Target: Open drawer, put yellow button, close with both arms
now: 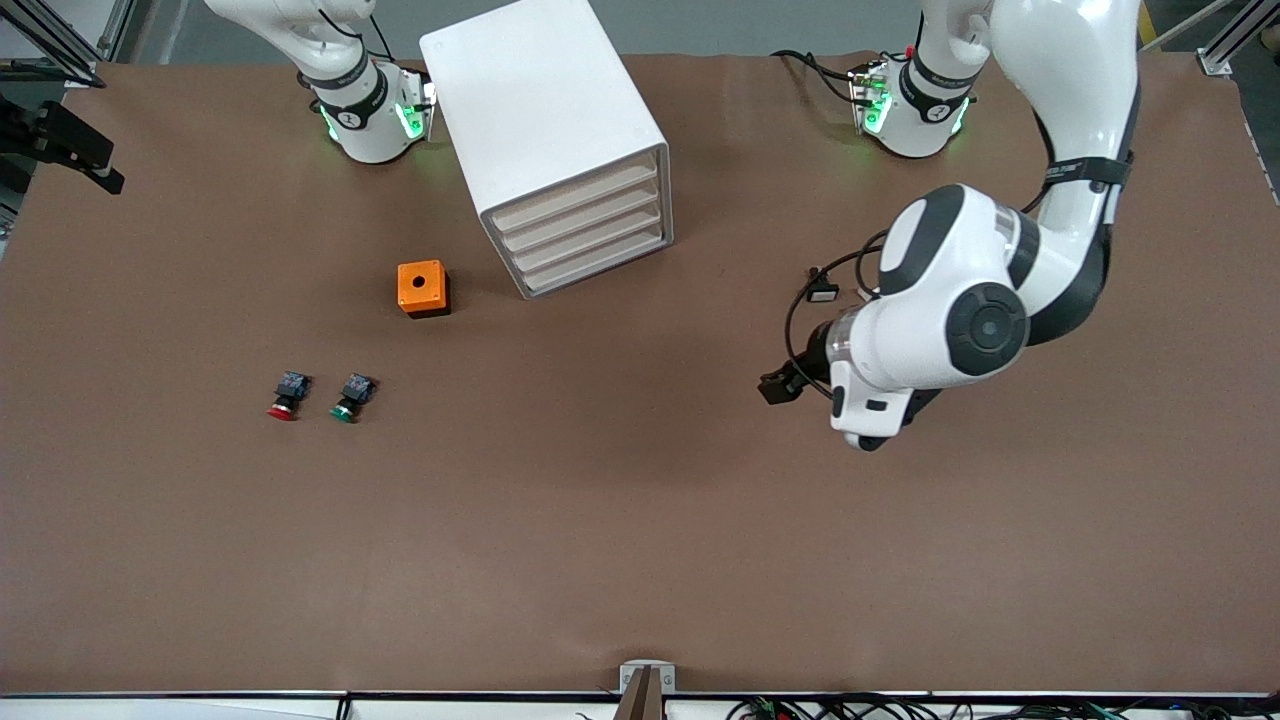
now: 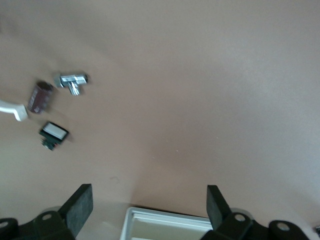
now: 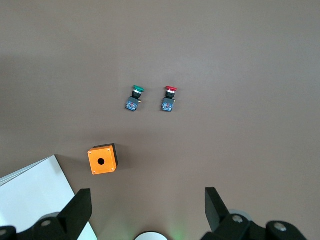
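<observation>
The white cabinet (image 1: 545, 120) stands near the robots' bases, and all four of its drawers look shut. The uppermost drawer (image 1: 578, 198) shows only its front. No yellow button shows in any view. My left gripper (image 1: 778, 386) is open and empty, well above bare table toward the left arm's end; in the left wrist view (image 2: 148, 196) a white rounded corner with an inner rim (image 2: 165, 222) lies between its fingers. My right gripper (image 3: 147, 196) is open and empty, high over the table by the cabinet's corner (image 3: 30, 195). It is at the left edge of the front view.
An orange box with a round hole (image 1: 423, 288) (image 3: 102, 159) sits beside the cabinet toward the right arm's end. A red-capped button (image 1: 287, 396) (image 3: 169, 98) and a green-capped button (image 1: 351, 397) (image 3: 134, 98) lie nearer the front camera. Small cable parts (image 2: 47, 97) show in the left wrist view.
</observation>
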{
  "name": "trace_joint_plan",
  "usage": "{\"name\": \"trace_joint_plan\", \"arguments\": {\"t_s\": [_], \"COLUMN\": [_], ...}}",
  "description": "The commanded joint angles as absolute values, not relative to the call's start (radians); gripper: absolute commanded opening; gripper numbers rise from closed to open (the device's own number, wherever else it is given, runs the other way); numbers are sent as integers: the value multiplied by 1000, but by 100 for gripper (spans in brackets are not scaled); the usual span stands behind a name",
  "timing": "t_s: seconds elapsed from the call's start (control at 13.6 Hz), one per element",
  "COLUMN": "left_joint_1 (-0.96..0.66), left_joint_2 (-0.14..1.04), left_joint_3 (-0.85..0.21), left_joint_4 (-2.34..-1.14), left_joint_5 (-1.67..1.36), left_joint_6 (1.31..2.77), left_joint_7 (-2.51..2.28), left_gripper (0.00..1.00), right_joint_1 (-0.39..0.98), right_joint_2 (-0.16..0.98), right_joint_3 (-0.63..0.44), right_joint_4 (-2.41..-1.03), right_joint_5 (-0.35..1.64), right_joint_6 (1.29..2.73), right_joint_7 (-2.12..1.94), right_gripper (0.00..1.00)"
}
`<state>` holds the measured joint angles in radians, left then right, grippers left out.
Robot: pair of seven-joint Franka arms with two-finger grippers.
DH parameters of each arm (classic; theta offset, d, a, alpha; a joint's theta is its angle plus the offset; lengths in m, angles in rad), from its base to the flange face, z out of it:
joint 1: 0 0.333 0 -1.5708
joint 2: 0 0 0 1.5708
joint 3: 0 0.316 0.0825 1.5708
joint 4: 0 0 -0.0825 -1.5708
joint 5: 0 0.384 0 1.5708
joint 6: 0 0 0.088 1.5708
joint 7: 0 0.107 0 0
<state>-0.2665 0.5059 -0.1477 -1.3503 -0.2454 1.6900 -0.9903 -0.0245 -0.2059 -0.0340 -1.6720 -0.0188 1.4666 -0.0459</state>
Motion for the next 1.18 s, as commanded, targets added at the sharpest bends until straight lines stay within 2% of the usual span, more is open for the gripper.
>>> {"name": "trace_joint_plan", "arguments": {"t_s": [0.0,0.37,0.74,1.11], "left_joint_1": [-201,-103,4,106], "left_joint_2": [451,345,96,-79], "left_joint_3": [-160,-158,-158,-156], "left_joint_4": [-1376,-1396,-1653,-1807], "left_joint_5": [-229,-199,-163,-121], "left_joint_6": [1622,1453,1460,1488], "left_joint_7": [-815,-528,-235,-23], "left_gripper": [100,100,100,100], "right_joint_1": [-11,-8,-8,-9], "right_joint_2": [-227,-227,-229,-229], "right_joint_3": [-37,-37,-40,-40], "right_joint_4": [-1690,-1690,-1690,-1689], "right_joint_5": [-26,-25,-3,20], "right_joint_6": [1473,1473,1471,1450], "right_joint_7": [-49,-51,-35,-31], "right_gripper": [100,100,100,100]}}
